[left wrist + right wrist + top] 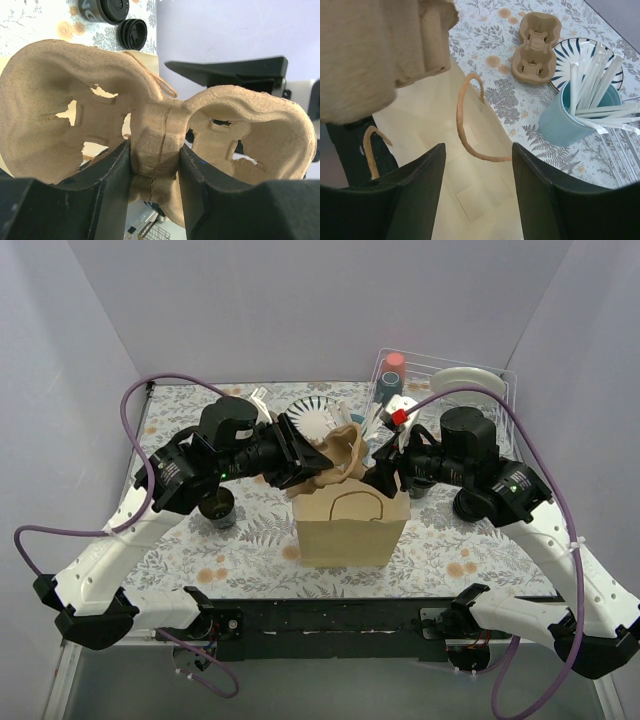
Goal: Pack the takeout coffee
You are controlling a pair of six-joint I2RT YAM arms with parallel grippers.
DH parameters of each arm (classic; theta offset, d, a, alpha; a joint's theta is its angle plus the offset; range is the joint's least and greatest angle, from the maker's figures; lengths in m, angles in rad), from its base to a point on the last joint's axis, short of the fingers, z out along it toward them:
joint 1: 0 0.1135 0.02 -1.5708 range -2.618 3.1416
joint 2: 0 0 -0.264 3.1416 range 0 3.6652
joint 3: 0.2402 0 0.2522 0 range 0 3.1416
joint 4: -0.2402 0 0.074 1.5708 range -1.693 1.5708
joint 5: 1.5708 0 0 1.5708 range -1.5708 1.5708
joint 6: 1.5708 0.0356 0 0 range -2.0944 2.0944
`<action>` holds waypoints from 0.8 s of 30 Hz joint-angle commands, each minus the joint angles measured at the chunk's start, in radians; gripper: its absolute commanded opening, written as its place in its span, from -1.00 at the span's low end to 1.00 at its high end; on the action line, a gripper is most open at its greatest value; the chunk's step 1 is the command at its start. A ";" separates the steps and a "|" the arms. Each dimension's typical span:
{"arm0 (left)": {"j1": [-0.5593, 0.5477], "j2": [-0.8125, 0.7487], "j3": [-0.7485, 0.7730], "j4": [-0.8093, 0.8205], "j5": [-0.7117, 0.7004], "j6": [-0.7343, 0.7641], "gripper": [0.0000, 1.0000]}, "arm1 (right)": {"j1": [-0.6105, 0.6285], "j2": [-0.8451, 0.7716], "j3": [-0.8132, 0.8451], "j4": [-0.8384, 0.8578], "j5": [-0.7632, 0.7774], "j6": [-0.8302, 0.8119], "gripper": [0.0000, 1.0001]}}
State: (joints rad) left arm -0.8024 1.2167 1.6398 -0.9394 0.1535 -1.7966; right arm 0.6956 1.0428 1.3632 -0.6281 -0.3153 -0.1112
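A brown paper bag stands open at the table's middle. My left gripper is shut on the middle bridge of a moulded cardboard cup carrier and holds it tilted just above the bag's mouth. In the left wrist view the fingers pinch the carrier between its two cup wells. My right gripper is open at the bag's top right edge. Its wrist view looks down into the bag, with a rope handle between the jaws and the held carrier at upper left. A dark coffee cup stands left of the bag.
A second carrier lies beside a striped plate and a blue cup of wrapped straws behind the bag. A wire rack with a red cup and a blue-grey cup is at back right. Dark lidded cups stand right of the bag.
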 commanded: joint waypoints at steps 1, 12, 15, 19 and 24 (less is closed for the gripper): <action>-0.027 -0.017 -0.018 0.022 -0.015 -0.021 -0.26 | -0.011 0.005 -0.039 0.123 0.019 -0.016 0.21; -0.041 -0.040 -0.081 -0.048 -0.094 0.003 -0.27 | -0.028 0.008 -0.125 0.281 -0.013 0.021 -0.71; -0.041 -0.026 -0.083 -0.061 -0.118 0.028 -0.27 | -0.030 0.016 -0.104 0.275 0.008 0.065 -0.97; -0.043 0.010 -0.046 -0.058 -0.172 0.060 -0.26 | -0.031 0.000 -0.102 0.269 0.010 0.183 -0.97; -0.043 0.082 0.020 -0.078 -0.180 0.082 -0.27 | -0.030 -0.072 -0.174 0.288 0.030 0.298 -0.97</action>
State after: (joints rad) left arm -0.8410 1.2594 1.6020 -0.9802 0.0219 -1.7519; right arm 0.6685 1.0420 1.2209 -0.4004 -0.3092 0.0635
